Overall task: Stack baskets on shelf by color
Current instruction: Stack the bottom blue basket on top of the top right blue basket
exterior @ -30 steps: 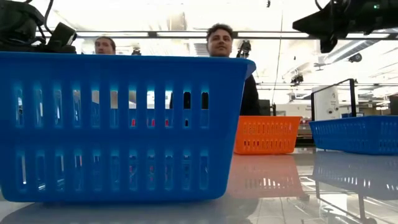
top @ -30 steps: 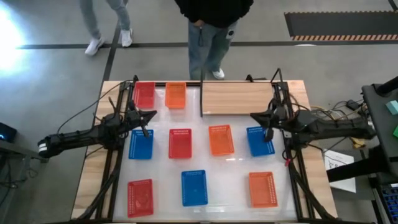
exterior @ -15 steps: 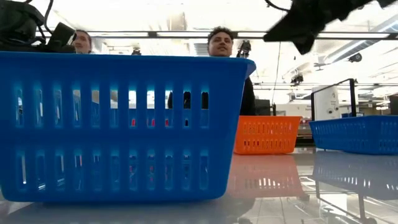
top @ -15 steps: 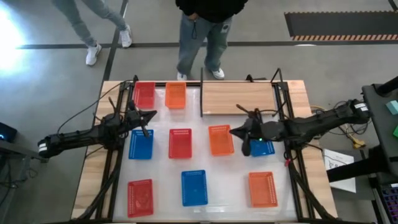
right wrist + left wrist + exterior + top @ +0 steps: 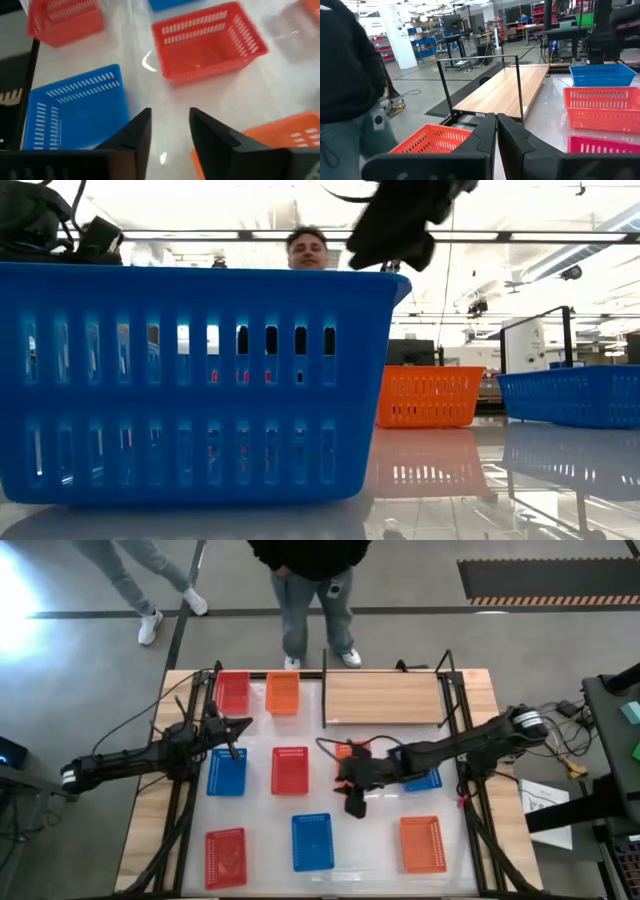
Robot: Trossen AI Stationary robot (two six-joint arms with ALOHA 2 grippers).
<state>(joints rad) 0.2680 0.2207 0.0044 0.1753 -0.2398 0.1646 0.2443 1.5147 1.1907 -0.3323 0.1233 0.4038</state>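
Nine mesh baskets stand on the white tabletop. At the far left are a red one (image 5: 233, 692) and an orange one (image 5: 283, 692). The middle row has blue (image 5: 226, 772), red (image 5: 290, 770), orange (image 5: 347, 750) and blue (image 5: 425, 780). The near row has red (image 5: 225, 857), blue (image 5: 312, 841) and orange (image 5: 422, 844). The wooden shelf (image 5: 383, 698) at the far right is bare. My right gripper (image 5: 352, 802) (image 5: 170, 132) hangs open above bare table, between the middle orange basket and the near blue one. My left gripper (image 5: 232, 745) (image 5: 496, 132) is shut over bare table beyond the left blue basket's far end.
My right arm (image 5: 460, 748) reaches across the right blue basket and part of the middle orange one. Black frame posts (image 5: 325, 690) stand at the shelf's ends. A person (image 5: 310, 580) stands just beyond the far edge, and another walks farther left (image 5: 150, 580).
My right gripper has swung from above the right blue basket toward the table's left and near edges, past the middle orange basket, and now sits over bare table. The people beyond the far edge have shifted. No basket has moved.
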